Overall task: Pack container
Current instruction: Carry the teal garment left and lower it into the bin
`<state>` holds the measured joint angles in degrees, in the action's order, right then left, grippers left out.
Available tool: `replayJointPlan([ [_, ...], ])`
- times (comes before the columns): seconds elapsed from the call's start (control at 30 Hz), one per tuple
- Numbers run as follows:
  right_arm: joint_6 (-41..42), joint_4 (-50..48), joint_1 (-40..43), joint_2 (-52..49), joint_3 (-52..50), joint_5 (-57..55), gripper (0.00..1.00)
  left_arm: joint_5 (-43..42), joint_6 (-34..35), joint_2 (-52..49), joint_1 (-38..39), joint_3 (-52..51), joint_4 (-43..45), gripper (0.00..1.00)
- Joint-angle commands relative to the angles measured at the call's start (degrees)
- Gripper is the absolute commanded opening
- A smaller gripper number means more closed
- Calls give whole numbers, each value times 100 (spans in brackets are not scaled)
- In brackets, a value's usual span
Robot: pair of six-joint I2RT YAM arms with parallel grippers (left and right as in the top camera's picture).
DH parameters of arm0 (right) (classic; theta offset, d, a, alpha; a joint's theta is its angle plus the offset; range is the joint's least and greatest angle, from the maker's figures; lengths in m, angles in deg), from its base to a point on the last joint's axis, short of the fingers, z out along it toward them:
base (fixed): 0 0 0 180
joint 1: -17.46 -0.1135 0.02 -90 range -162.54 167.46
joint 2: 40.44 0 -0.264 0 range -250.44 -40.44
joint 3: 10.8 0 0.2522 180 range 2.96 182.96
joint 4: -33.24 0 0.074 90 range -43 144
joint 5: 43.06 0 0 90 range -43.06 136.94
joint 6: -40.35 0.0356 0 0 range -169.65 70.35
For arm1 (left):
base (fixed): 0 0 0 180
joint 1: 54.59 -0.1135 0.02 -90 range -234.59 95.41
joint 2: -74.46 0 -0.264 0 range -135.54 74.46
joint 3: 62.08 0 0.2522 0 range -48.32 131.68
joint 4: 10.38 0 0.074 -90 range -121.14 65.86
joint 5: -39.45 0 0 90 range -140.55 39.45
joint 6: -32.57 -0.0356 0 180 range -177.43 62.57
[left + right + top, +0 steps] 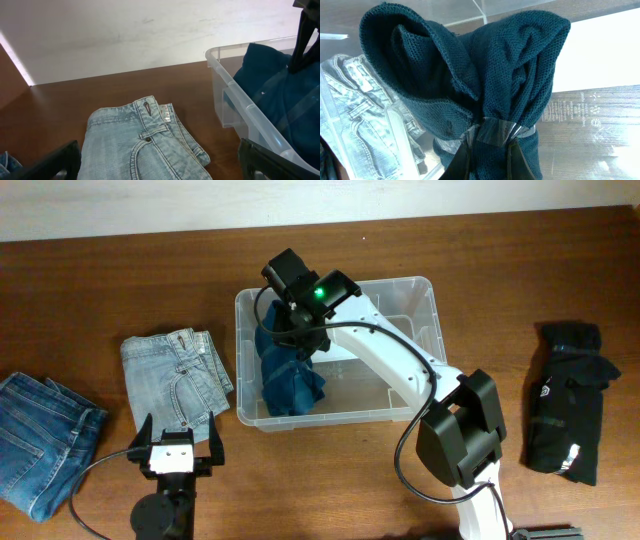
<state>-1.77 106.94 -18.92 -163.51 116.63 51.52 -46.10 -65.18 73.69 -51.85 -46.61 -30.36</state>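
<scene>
right pincer (490,136) clamped on teal knit (445,75)

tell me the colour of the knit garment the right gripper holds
Dark teal-blue; the knit garment shows best in the right wrist view.
</scene>
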Motion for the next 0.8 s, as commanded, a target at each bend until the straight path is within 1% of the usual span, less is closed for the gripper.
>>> replayJointPlan([
  [0.0, 66, -70, -81, -44, 76, 138, 4, -61, -74, 48, -35, -33, 15, 99],
  [0.43, 52, -105, -162, -446, 74, 251, 4, -61, -74, 48, -35, -33, 15, 100],
  [0.53, -173, -83, -164, -450, 74, 251, 5, -61, -74, 48, -35, -33, 15, 99],
  [0.63, -472, -39, -164, -448, 74, 328, 19, -61, -74, 48, -35, -33, 15, 99],
  [0.67, -579, -17, -164, -448, 74, 374, 27, -61, -74, 48, -35, -33, 15, 99],
  [0.7, -684, 13, -162, -448, 74, 398, 43, -61, -74, 48, -35, -33, 15, 99],
  [0.73, -754, 52, -153, -448, 74, 398, 51, -63, -74, 48, -35, -33, 15, 100],
  [0.77, -868, 83, -153, -448, 74, 400, 57, -61, -74, 48, -35, -33, 15, 99],
])
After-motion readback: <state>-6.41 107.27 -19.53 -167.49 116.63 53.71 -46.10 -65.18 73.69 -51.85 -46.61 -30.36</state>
